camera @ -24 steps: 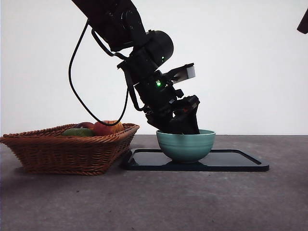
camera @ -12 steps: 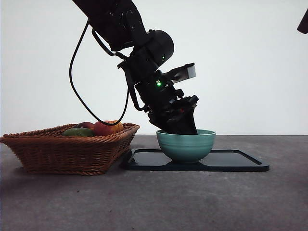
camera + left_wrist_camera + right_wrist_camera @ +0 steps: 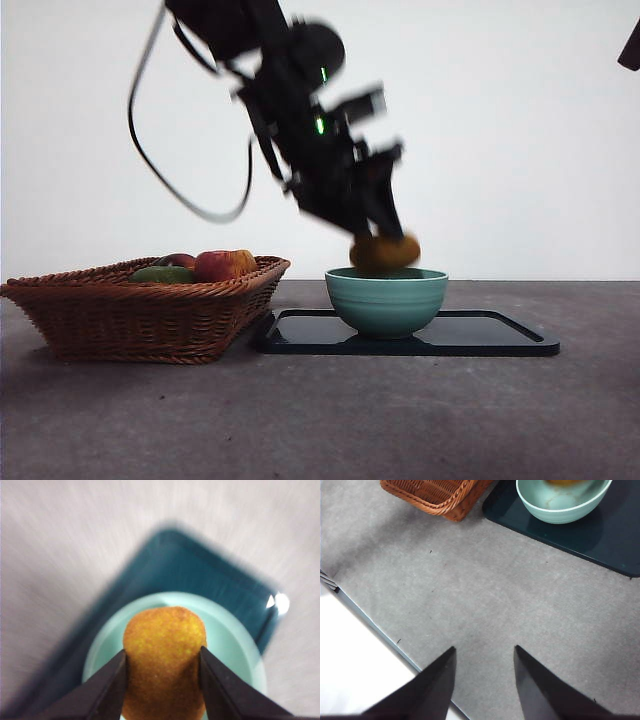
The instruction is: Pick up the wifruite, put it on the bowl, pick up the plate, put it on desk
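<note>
Fingers of the left gripper (image 3: 162,680) squeeze the brown-yellow fruit (image 3: 164,667) just above the bowl (image 3: 386,300).
From the bowl on the dark plate (image 3: 500,335) across to the basket: a wobble could drop the fruit outside; the right gripper (image 3: 482,677) waits open.

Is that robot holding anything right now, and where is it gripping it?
Yes. The left gripper pinches an orange-brown fruit by its two opposite sides, above the bowl. The right gripper holds nothing.
</note>
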Motion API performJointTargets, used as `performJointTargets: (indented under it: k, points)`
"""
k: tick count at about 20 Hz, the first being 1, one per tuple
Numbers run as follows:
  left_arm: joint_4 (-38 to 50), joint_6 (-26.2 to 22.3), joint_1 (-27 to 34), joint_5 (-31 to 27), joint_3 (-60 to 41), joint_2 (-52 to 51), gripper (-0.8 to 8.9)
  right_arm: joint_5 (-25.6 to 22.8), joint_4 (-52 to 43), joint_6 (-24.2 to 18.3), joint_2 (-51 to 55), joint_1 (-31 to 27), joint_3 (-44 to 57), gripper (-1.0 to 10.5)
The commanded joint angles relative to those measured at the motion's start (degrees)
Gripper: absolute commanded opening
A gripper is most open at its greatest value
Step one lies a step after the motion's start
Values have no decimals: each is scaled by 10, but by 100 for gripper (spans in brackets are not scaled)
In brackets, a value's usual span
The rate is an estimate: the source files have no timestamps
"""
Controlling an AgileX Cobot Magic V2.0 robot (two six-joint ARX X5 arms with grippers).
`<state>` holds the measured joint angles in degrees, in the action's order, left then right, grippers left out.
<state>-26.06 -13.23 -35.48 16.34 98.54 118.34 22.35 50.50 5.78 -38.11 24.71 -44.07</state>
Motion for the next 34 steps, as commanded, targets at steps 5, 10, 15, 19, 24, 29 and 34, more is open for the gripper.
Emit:
performJointTargets:
  k: [5,10,15,19,24,29,34]
  points:
    - [-46,87,12,0,22,-177,122,1,-4,-9,-3,3,-2,185]
    - [-156,170,26,-35,22,-320,123,2,-9,-18,-3,3,-2,185]
    - [-266,191,39,-147,12,-403,123,2,-10,-19,-3,3,-2,185]
    - [-245,231,56,-187,-66,-444,123,2,-10,-22,-3,3,-2,185]
    - [-128,273,71,-231,-217,-448,123,2,-9,-22,-2,3,-2,185]
    - [21,321,86,-268,-369,-438,123,2,-10,-22,-3,3,-2,185]
    - [56,319,93,-268,-405,-373,123,1,-12,-22,-3,3,-2,185]
